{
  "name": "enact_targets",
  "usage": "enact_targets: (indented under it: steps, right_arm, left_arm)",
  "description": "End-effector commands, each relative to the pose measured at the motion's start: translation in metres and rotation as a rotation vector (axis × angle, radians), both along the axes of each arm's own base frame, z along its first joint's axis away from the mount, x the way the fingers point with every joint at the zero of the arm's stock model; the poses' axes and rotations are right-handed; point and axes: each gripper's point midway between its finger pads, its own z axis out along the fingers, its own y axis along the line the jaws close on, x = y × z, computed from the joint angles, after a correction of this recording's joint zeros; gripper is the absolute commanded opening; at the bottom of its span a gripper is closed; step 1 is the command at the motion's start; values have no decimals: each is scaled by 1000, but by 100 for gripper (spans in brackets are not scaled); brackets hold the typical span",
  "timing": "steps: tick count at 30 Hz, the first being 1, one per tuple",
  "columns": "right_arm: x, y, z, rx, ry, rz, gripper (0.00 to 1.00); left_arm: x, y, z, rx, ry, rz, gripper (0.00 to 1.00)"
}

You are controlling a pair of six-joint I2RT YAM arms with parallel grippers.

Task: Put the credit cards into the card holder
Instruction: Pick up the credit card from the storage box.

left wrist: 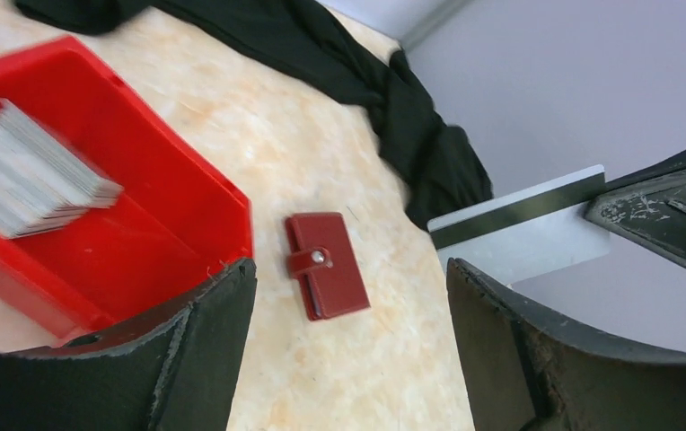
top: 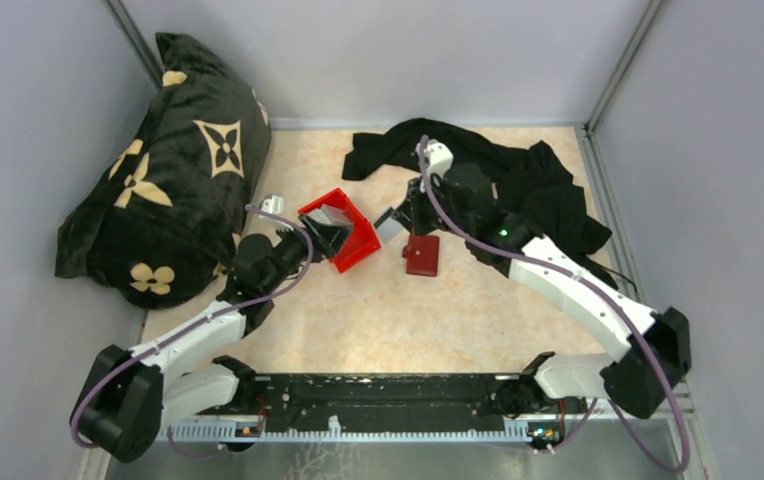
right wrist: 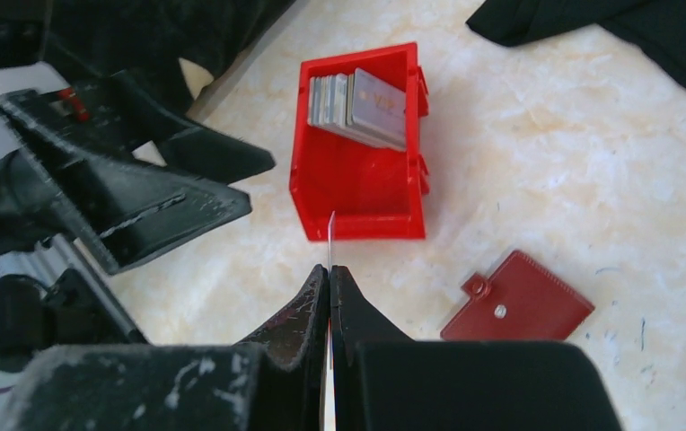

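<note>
My right gripper (top: 405, 222) (right wrist: 330, 269) is shut on one silver-white credit card (top: 388, 226), which shows edge-on in the right wrist view (right wrist: 330, 230) and with its black stripe in the left wrist view (left wrist: 523, 229). It is held above the table, just left of the card holder (top: 421, 255). The card holder is a small dark red wallet lying closed and flat with its snap strap showing (left wrist: 326, 265) (right wrist: 519, 301). Several more cards (right wrist: 357, 108) (left wrist: 25, 175) stand stacked in the bright red bin (top: 358, 243). My left gripper (top: 303, 238) (left wrist: 350, 274) is open and empty beside the bin.
A black cloth (top: 518, 180) is heaped at the back right, behind the right arm. A large black patterned pillow (top: 168, 170) fills the back left corner. Grey walls close in the table on the left, the right and the back.
</note>
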Motion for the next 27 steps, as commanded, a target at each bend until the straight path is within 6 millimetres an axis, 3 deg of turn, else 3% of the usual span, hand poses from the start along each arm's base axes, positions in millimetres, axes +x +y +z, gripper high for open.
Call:
enact_targets:
  steps: [1,7,14,27]
  right_arm:
    - [-28,-11,15,87,32,49,0]
    - [-52,-23,-1,99,115,99,0]
    - [-59,-22,-16,131,198,166,0]
    - [-68,-5,-42,193,340,303,0]
  left_arm:
    - [-28,-35,27,-79,-110,-293,83]
    - [-52,-59,32,-93,-170,-533,79]
    - [-66,-73,19,-60,-167,-705,74]
    - [-60,-83,3,20,-140,-802,68]
